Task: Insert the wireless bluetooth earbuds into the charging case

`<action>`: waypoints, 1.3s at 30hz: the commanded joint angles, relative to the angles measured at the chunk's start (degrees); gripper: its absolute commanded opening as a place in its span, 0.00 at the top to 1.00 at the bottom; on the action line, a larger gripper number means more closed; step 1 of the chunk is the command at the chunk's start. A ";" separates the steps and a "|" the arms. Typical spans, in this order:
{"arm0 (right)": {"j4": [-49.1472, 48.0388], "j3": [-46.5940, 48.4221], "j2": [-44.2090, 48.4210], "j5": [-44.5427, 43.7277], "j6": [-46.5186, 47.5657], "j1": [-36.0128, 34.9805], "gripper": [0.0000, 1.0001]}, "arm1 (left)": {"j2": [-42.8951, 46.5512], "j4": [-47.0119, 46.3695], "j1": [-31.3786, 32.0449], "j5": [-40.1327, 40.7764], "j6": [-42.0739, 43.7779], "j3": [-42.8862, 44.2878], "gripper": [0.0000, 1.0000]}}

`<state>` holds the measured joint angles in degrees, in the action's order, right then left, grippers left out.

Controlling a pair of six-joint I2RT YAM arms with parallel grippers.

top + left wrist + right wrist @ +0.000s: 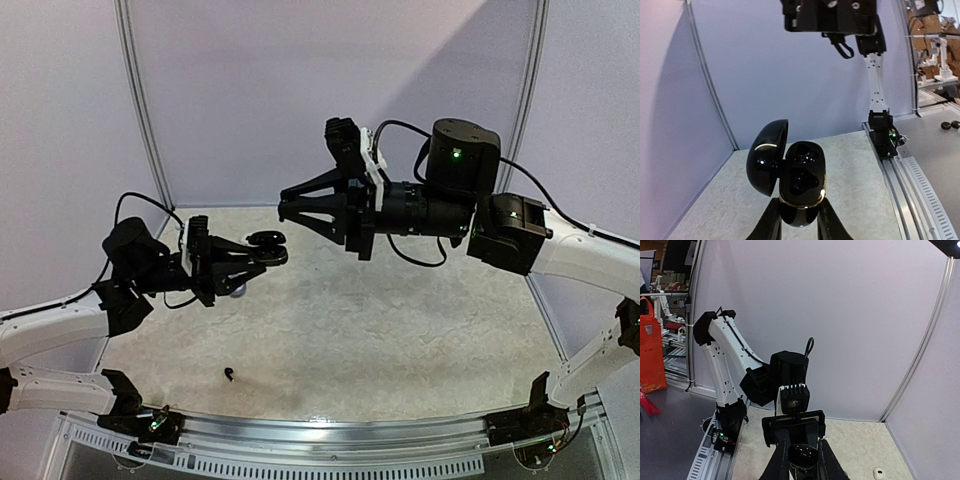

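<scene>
My left gripper (pixel 262 252) is shut on the black charging case (pixel 266 243) and holds it above the table's left side. In the left wrist view the case (pixel 802 176) stands between the fingers (pixel 771 220), with its lid (pixel 767 156) swung open to the left and both sockets dark. My right gripper (pixel 282 206) is raised just right of and above the case, nearly shut. In the right wrist view it (pixel 803 444) points at the case (pixel 802 456). One black earbud (pixel 231 375) lies near the front edge. One small white object (pixel 878 473) lies on the table. The other earbuds are out of view.
The pale speckled table (pixel 400 330) is walled by lilac panels at the back and sides. A metal rail (pixel 330 432) runs along the near edge with the arm bases. The right arm's body (pixel 830 15) hangs over the top of the left wrist view.
</scene>
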<state>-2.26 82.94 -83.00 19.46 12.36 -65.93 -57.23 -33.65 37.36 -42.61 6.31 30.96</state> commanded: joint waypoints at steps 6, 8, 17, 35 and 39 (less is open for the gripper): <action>10.25 1.69 1.31 9.41 9.63 0.26 1.00 | -1.68 14.36 -0.98 -15.83 20.35 7.00 1.00; 10.93 1.96 1.19 10.06 10.78 0.27 1.00 | -2.23 15.79 -0.98 -16.93 22.21 7.74 1.00; 9.21 1.46 0.14 14.00 11.01 0.28 1.00 | -3.66 16.54 -0.71 -19.45 15.82 9.42 1.00; 5.78 4.93 -5.78 -30.57 -20.77 -0.09 1.00 | 2.14 4.76 6.18 29.48 10.32 0.65 1.00; 6.11 5.45 -8.02 -39.73 -29.35 -0.31 1.00 | 1.62 1.89 8.30 35.05 14.95 -1.10 1.00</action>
<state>1.48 86.98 -88.25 -7.70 -4.78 -66.00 -55.59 -26.85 43.42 -18.24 15.27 31.83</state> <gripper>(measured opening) 0.155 0.230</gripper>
